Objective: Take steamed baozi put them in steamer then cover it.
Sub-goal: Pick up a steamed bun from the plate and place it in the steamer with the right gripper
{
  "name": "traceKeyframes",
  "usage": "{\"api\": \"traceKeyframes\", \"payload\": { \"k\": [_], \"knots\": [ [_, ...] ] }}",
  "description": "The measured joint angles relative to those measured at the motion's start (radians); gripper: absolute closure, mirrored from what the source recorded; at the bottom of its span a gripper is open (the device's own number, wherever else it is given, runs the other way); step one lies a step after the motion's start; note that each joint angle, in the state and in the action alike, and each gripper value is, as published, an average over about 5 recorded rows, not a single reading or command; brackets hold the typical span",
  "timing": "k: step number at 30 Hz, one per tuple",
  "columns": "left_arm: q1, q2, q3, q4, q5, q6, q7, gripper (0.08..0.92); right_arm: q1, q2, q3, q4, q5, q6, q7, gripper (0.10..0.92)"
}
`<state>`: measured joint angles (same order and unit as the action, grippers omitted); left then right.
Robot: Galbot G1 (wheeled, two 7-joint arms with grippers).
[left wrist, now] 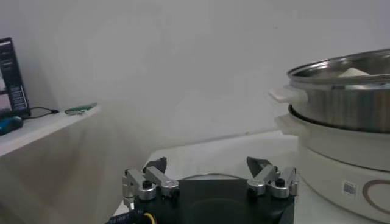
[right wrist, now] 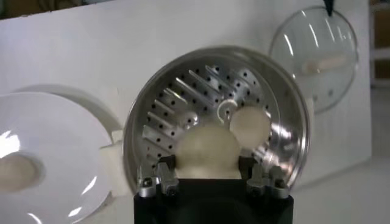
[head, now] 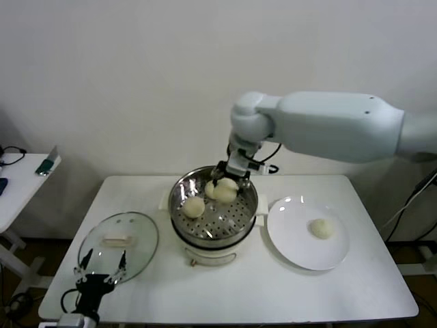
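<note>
Three baozi (head: 194, 206) sit in the steamer (head: 213, 232), one clamped by the right claw (head: 226, 183); one waits on the plate (head: 290, 239). Left claw (head: 101, 263) gapes wide beside the cover (head: 117, 238).

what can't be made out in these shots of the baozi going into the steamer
- Third baozi in the steamer: head view, mostly behind the one held by the right gripper; absent from the right wrist view.
- Steamer tray: left wrist view, hidden by its wall.
- Cover: left wrist view, blocked by the left gripper.

Baozi (head: 194, 206) in steamer (head: 179, 225), cover (head: 93, 240) off
</note>
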<state>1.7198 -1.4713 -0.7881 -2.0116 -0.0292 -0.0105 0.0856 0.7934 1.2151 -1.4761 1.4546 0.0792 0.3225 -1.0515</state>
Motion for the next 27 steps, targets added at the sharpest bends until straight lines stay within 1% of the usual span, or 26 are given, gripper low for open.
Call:
{"api": "traceKeyframes", "payload": {
  "k": [9,17,25,27],
  "knots": [
    [0.0,0.001,0.0,0.002,0.002,0.0,0.0,0.177,-0.092,0.06,-0.008,0.001,-0.077,0.026,0.026,0.337],
    [0.005,0.001,0.002,0.002,0.005,-0.004,0.0,0.177,-0.15,0.081,-0.012,-0.02,-0.126,0.037,0.04,0.316],
    [0.004,0.001,0.003,0.003,0.005,-0.007,-0.002,0.177,-0.179,0.093,-0.009,-0.044,-0.152,0.048,0.078,0.214],
    [0.004,0.001,0.003,0.003,0.005,-0.007,-0.002,0.177,-0.178,0.091,-0.004,-0.046,-0.149,0.051,0.086,0.207]
  ]
}}
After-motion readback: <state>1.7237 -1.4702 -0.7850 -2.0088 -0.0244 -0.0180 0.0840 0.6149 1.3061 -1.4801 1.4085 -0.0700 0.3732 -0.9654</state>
